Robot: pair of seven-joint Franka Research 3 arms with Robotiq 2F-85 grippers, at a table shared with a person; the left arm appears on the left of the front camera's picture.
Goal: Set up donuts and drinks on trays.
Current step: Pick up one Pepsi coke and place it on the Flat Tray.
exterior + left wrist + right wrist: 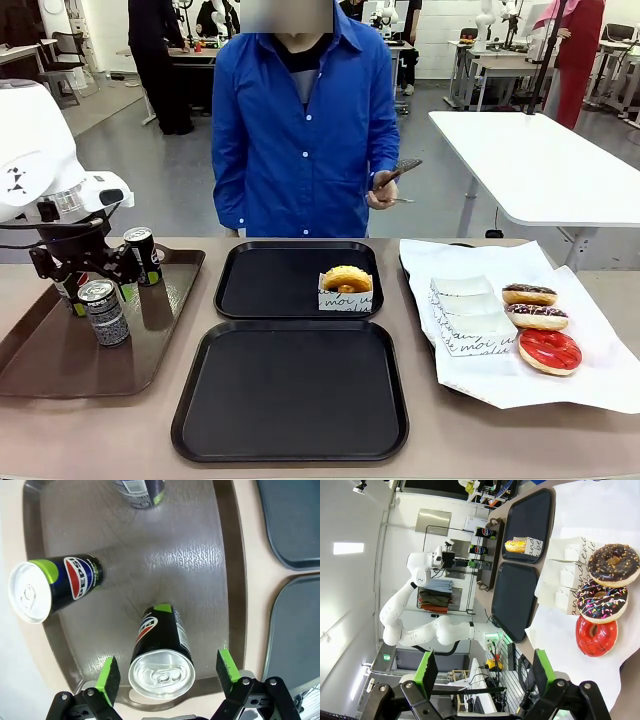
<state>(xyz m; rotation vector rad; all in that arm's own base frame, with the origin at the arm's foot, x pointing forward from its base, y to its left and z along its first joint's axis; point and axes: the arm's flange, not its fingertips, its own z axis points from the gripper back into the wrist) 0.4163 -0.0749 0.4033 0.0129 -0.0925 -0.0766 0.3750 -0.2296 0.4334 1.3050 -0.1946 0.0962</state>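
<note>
Far tray (265, 285) holding one boxed donut (346, 278); near tray (290, 390) bare; drinks (143, 255) waiting on brown tray (60, 360); left gripper (168, 671) hanging spread over one can (161, 650).

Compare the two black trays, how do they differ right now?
The far black tray holds a golden glazed donut in a white paper box in its near right corner; the near black tray is bare. The far tray lies toward the person, the near tray toward the robot's side. Both are matte black, nearly square, with rounded corners and raised rims.
</note>
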